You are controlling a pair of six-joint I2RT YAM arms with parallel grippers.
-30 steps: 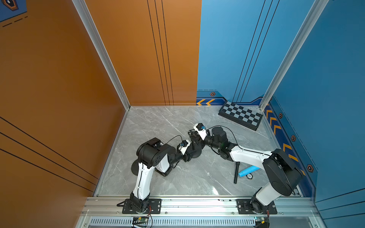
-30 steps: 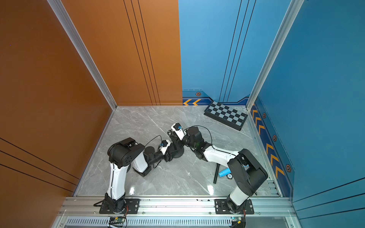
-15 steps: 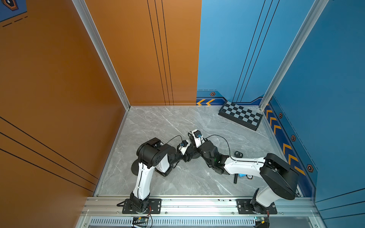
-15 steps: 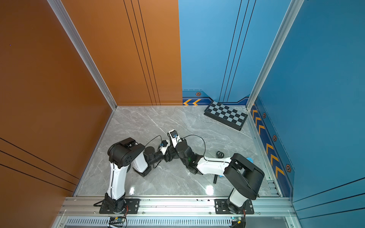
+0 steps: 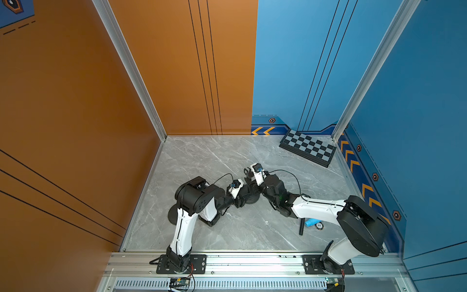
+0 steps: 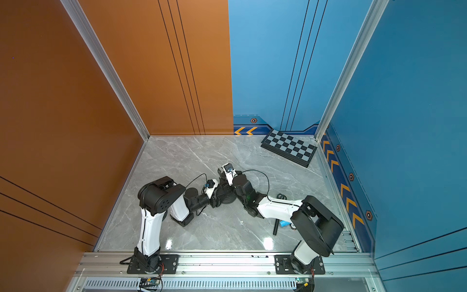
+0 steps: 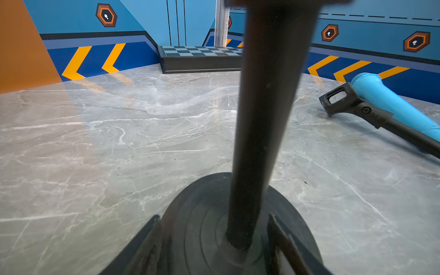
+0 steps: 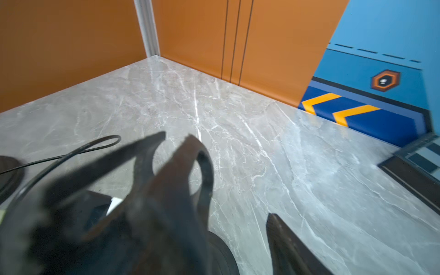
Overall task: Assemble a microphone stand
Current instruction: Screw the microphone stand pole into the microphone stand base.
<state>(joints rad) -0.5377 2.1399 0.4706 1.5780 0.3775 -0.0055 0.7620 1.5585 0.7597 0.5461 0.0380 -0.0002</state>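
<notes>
Fingers (image 7: 150, 238) of L gripper (image 7: 213, 217) are straddling the pole (image 7: 262, 119) low down, spread, gaps showing both sides, so gripping nothing. R gripper (image 5: 247, 174) is hanging by the pole top. Its one visible finger (image 8: 283, 238) is sitting clear of the blurred clip (image 8: 171, 181), w/ floor (image 8: 238, 142) showing btw them, so I'm reading it as released. Pole is standing upright on base (image 7: 197, 209), just below centre of frame in both top views. Mic (image 5: 310, 223) & rod (image 5: 301, 227) are lying side by side, lower right.
</notes>
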